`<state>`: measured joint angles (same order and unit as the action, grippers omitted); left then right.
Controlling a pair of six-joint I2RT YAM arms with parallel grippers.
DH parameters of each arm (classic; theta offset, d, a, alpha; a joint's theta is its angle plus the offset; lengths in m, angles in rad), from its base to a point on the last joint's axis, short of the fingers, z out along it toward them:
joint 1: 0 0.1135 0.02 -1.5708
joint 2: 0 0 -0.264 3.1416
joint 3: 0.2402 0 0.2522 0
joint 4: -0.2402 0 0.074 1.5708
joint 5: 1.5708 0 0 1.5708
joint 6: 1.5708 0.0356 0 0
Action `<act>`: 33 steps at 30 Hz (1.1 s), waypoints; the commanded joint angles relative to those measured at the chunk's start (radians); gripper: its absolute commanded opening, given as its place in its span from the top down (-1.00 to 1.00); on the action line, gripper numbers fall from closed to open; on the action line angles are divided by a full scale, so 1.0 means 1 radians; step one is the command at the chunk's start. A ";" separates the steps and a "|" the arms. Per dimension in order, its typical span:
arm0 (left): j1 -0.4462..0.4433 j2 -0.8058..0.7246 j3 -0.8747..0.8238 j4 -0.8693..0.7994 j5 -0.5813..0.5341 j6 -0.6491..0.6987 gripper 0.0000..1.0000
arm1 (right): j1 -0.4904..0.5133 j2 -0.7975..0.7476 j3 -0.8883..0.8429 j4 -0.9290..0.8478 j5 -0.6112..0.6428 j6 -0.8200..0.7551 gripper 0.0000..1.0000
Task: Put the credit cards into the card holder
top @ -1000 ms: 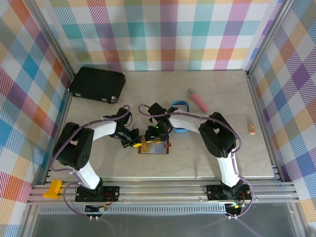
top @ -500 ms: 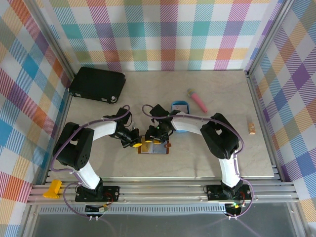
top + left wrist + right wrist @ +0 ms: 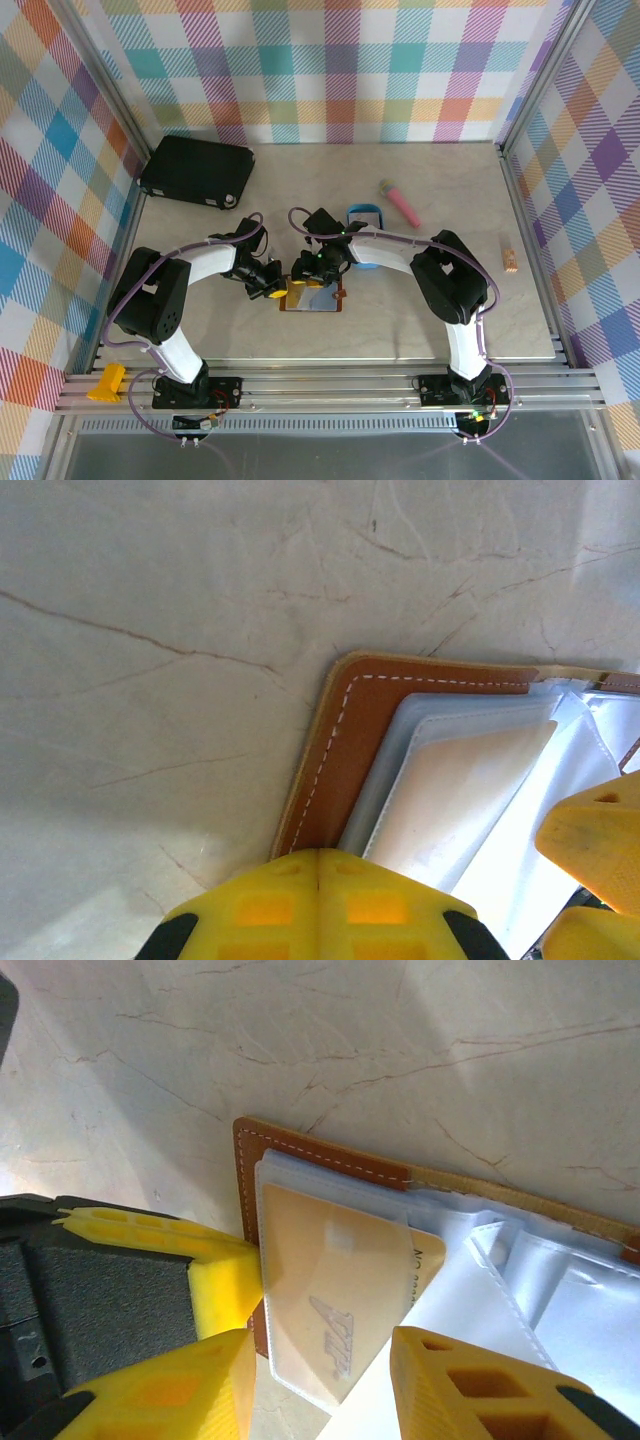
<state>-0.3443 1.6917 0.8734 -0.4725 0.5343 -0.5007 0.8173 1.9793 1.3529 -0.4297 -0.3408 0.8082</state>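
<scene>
The brown card holder (image 3: 326,301) lies open on the table, pale pocketed inside up. A beige credit card (image 3: 330,1280) marked VIP sits in the clear pocket at the holder's left end (image 3: 470,790), one corner poking out toward the middle. My right gripper (image 3: 322,1360) is open just above it, one yellow finger (image 3: 190,1385) on each side of the card's near end. My left gripper (image 3: 318,865) is shut, tips pressed on the holder's stitched left edge (image 3: 335,770). From above, the two grippers meet over the holder, left (image 3: 274,291) and right (image 3: 318,275).
A large black case (image 3: 197,170) lies at the back left. A blue oval tray (image 3: 365,214) sits just behind the right arm, with a pink stick (image 3: 400,202) beyond it. A small tan block (image 3: 511,258) rests near the right wall.
My right gripper has shifted slightly left over the open holder and its fingers have narrowed a little. The left gripper stays pressed on the holder's edge.
</scene>
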 commanded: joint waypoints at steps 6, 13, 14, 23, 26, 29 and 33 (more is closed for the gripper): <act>0.010 0.038 0.001 -0.028 -0.023 0.005 1.00 | 0.000 -0.010 0.011 0.042 -0.023 0.016 0.19; 0.011 0.039 0.003 -0.028 -0.022 0.008 1.00 | 0.000 0.001 0.010 0.075 -0.035 0.032 0.20; 0.011 0.039 0.004 -0.029 -0.021 0.009 1.00 | 0.000 0.000 0.011 0.075 -0.035 0.030 0.20; 0.011 0.043 0.002 -0.031 -0.020 0.009 1.00 | 0.000 -0.099 0.049 -0.214 0.211 -0.099 0.07; 0.011 0.042 0.002 -0.028 -0.018 0.009 1.00 | 0.002 -0.126 0.027 -0.292 0.279 -0.116 -0.02; 0.011 0.042 0.001 -0.028 -0.017 0.008 1.00 | 0.017 -0.128 0.016 -0.312 0.261 -0.125 -0.05; 0.011 0.043 0.002 -0.027 -0.017 0.005 1.00 | 0.033 -0.093 0.052 -0.303 0.215 -0.156 -0.05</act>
<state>-0.3416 1.6955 0.8753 -0.4751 0.5392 -0.5007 0.8330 1.8687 1.3685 -0.6838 -0.1146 0.6933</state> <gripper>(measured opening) 0.050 0.525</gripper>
